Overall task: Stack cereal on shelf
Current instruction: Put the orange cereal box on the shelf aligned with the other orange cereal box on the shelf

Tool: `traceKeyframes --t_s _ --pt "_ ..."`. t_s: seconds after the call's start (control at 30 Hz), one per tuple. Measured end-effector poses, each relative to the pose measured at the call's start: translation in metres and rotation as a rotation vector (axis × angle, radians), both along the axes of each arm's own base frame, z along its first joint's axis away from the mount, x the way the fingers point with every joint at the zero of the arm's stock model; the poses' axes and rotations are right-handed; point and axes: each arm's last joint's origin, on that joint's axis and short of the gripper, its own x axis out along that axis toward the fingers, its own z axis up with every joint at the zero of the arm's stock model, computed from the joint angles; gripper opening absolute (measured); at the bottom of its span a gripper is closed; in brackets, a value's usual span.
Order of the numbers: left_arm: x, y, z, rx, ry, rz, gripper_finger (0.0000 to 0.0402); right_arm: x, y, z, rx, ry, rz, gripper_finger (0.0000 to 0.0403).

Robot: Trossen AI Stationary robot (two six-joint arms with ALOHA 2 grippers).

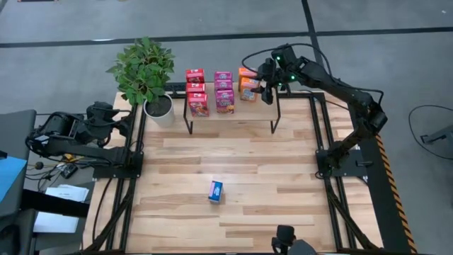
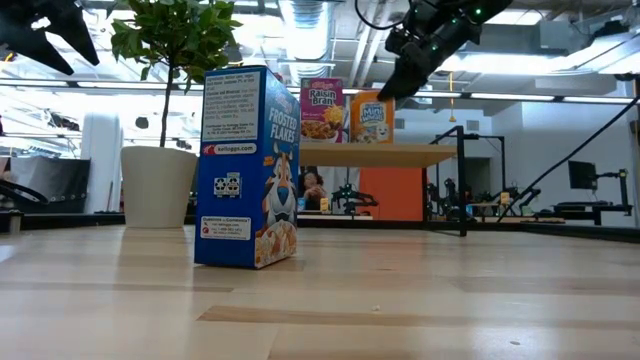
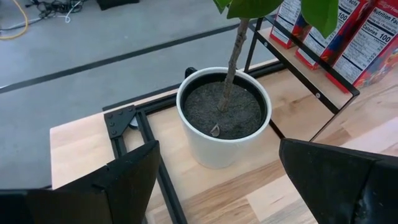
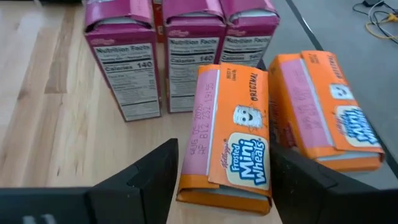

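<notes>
- The shelf (image 1: 233, 113) is taken as the landmark; it stands at the far edge of the table (image 1: 269, 191).
- Three red cereal boxes (image 1: 196, 92) are lined up at the shelf's left end, and three Raisin Bran boxes (image 1: 224, 91) beside them.
- Two orange Frosted Mini-Wheats boxes (image 4: 233, 138) are seen at the shelf's right end.
- The right gripper (image 4: 217, 177) is positioned over the nearer orange box, fingers spread to either side; contact cannot be confirmed.
- A Frosted Flakes box (image 1: 216, 191) is stood upright on the table, well in front of the shelf.
- The left gripper (image 3: 217, 180) is held wide open and empty, left of the shelf, facing the potted plant (image 3: 224, 115).
</notes>
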Motion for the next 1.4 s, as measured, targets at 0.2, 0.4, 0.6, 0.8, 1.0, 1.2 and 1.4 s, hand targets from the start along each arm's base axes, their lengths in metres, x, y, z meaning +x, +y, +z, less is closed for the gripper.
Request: traceKeyframes --t_s 0.2,0.4,0.6,0.8,1.0,1.2,1.4 --pt "0.000 0.000 0.000 -0.001 -0.002 0.001 0.0321 -0.002 -0.001 0.004 0.001 0.009 -0.008 0.0253" --pt "0.000 0.000 0.000 -0.005 -0.002 -0.001 0.0321 -0.006 0.000 0.019 -0.012 0.018 -0.002 0.0253" --pt "0.000 0.000 0.000 -0.008 -0.003 -0.002 0.0321 -0.019 -0.001 0.039 0.006 0.053 -0.023 0.0251" --pt "0.000 0.000 0.000 -0.007 -0.003 -0.002 0.0321 -0.033 0.001 0.045 0.070 0.121 -0.038 0.0225" --pt "0.000 0.000 0.000 0.004 -0.004 0.007 0.0321 -0.034 0.003 0.026 0.137 0.190 -0.033 0.0183" --pt "0.000 0.000 0.000 0.009 -0.009 0.016 0.0321 -0.029 -0.001 0.013 0.119 0.185 -0.019 0.0155" --pt "0.000 0.000 0.000 0.005 -0.016 0.021 0.0321 -0.019 -0.006 0.012 0.077 0.150 -0.006 0.0141"
